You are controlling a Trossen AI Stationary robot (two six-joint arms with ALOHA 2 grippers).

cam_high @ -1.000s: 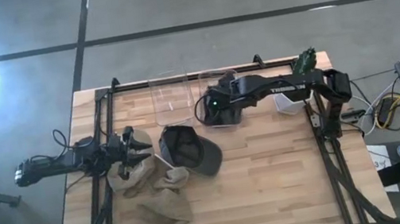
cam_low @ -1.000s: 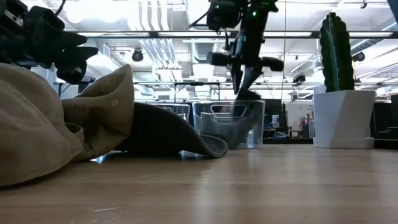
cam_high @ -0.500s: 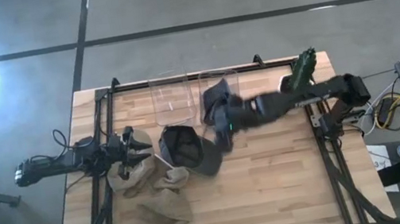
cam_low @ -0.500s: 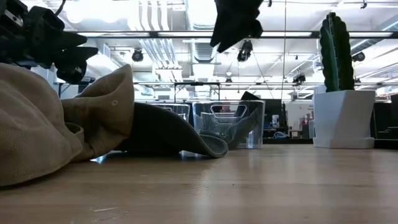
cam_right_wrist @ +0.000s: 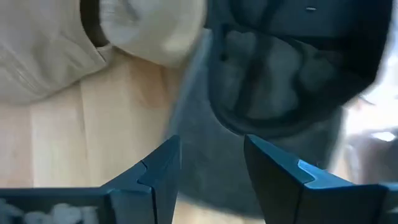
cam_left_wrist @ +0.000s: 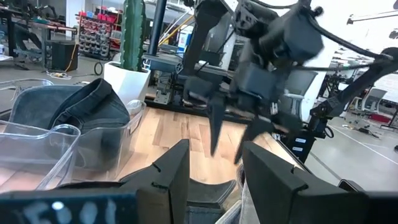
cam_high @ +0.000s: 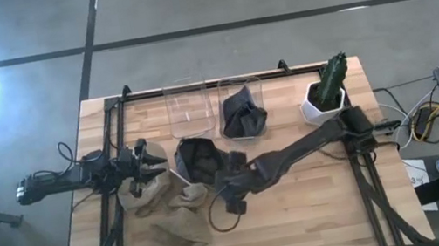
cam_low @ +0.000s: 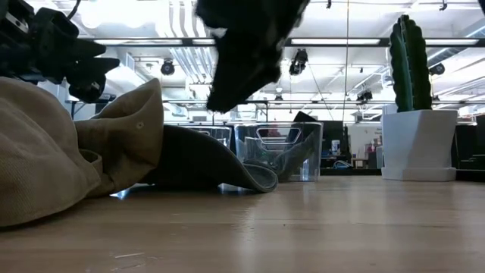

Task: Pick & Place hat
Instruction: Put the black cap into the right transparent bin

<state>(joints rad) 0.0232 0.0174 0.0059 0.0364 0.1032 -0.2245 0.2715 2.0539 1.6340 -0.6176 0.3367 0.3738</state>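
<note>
Right hand hung above the dark grey hat near the middle of the worktop; fingers spread apart, nothing between them, as both wrist views showed; in the low view the hand appeared only as a dark blurred mass cut off at the top, so its fingers could not be made out there.

Dark grey hat lay upside down on the worktop, opening upward; its left side was tucked under the tan hats and partly hidden by the right arm; in the right wrist view the hat filled much of the picture, blurred, with tan cloth touching it.

Left hand sat at the left edge over the tan hats; fingers apart, holding nothing; whether it touched the cloth could not be told.

Two clear bins stood at the far edge side by side; the left bin looked bare; the right bin held a second dark hat, part of it sticking above the rim.

Potted cactus stood at the far right corner, well apart from the hats; in the low view its top was fully in view.
</note>
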